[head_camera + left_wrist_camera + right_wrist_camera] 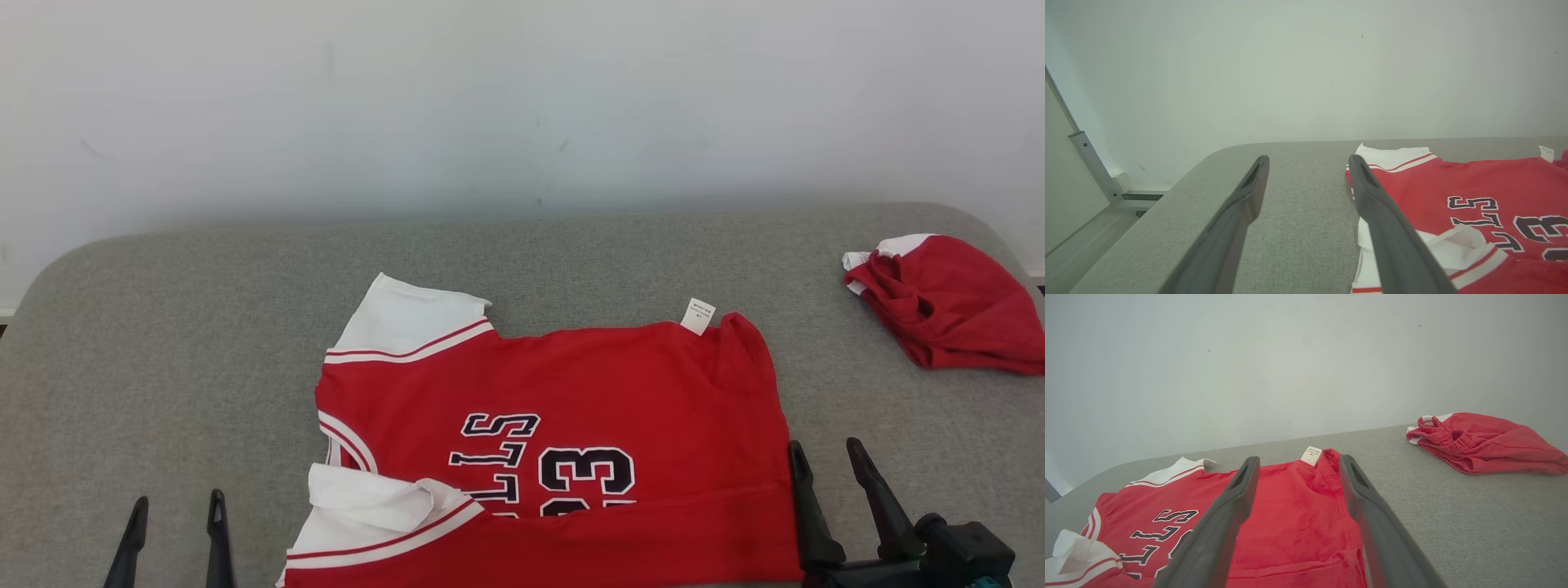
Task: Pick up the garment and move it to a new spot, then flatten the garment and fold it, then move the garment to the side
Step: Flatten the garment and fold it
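A plain white wall (pixel 522 98) stands behind a big grey cloth-covered cushion top (pixel 163 327). The red sports shirt with white sleeves (pixel 620 384) lies partly folded over in the middle of the grey top, near the front edge. A small bunched-up red cloth (pixel 955 302) lies well apart at the far right. The right gripper (pixel 825 445) is just beside the shirt's right edge, with its fingers apart and empty. The left gripper (pixel 178 498) is near the left sleeve, also spread apart and empty. A tiny white tag (pixel 698 315) sticks out from the shirt's top edge.

Red jersey (pixel 571 384), white sleeves, black-and-white lettering and number 23, lies with near part folded over, covering part of the print, on grey bench (pixel 163 327); sleeves toward robot's left, near sleeve rumpled, white label (pixel 698 315) at far edge
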Controlling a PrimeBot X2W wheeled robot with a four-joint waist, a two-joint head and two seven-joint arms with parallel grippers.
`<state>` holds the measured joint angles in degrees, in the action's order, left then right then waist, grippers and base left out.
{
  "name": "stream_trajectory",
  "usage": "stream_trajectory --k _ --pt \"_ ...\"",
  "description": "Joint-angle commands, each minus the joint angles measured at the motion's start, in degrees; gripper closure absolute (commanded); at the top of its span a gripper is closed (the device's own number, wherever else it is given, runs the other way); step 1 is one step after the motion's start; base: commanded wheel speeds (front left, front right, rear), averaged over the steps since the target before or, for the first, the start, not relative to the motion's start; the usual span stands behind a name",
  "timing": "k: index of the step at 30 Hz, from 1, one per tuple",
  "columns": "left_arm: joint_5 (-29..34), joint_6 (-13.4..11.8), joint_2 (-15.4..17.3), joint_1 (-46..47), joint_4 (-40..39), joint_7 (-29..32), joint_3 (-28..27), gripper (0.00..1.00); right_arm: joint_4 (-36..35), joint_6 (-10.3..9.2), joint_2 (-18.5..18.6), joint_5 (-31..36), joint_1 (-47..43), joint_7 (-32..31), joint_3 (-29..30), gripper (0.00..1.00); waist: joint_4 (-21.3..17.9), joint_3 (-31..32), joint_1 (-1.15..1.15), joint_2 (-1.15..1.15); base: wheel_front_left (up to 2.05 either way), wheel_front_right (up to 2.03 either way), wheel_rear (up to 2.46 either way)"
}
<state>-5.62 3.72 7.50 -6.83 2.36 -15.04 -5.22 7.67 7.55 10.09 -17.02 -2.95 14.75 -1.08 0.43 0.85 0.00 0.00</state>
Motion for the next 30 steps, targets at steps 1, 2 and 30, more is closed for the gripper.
stream_trajectory --k 1,2,30 --pt "-0.99 0.29 -0.56 -0.57 -0.51 -0.18 -0.8 0.0 -0.31 -0.16 -0.68 0.41 -0.67 0.48 0.2 0.0 0.09 0.03 0.0 0.0 0.0 0.0 0.0" --pt "-1.32 0.62 -0.72 -0.84 -0.56 -0.18 -1.26 0.0 -0.21 -0.16 -0.89 0.74 -0.68 0.42 0.14 0.0 0.15 0.05 0.0 0.0 0.0 0.0 0.0" --pt "-8.17 3.71 9.48 20.27 8.61 3.15 0.42 0.0 13.82 -0.16 1.65 -1.41 21.68 -1.37 -6.44 0.0 -8.72 -11.07 0.0 0.0 0.0 0.0 0.0"
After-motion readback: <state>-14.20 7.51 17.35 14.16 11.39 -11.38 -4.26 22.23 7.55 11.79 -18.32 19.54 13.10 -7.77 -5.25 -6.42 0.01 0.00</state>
